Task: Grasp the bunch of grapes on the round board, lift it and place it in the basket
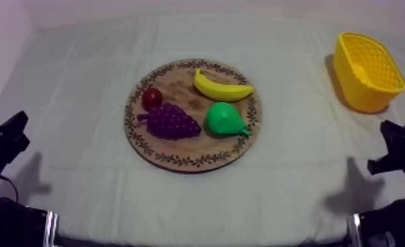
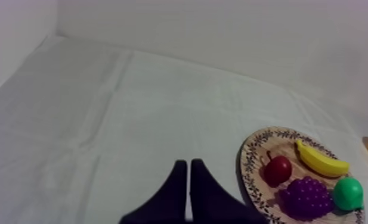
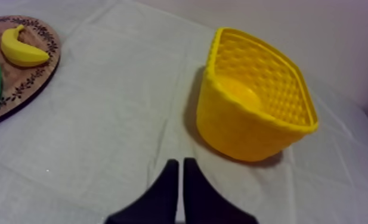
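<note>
A purple bunch of grapes (image 1: 170,122) lies on the round wooden board (image 1: 193,156) at its left-front part, beside a small red fruit (image 1: 152,98). The left wrist view also has the grapes (image 2: 306,197) on the board (image 2: 251,152). The yellow basket (image 1: 367,71) stands empty at the far right of the table, and it sits close in front of my right gripper (image 3: 178,167), whose fingers lie together, shut on nothing. My left gripper (image 2: 189,167) is shut too, over bare cloth left of the board. In the top view both arms rest low, left gripper (image 1: 14,126) and right gripper (image 1: 392,131).
A yellow banana (image 1: 220,87) and a green pear (image 1: 226,119) share the board with the grapes. Grey-white cloth covers the table, with open room between board and basket (image 3: 254,113). A pale wall rises behind.
</note>
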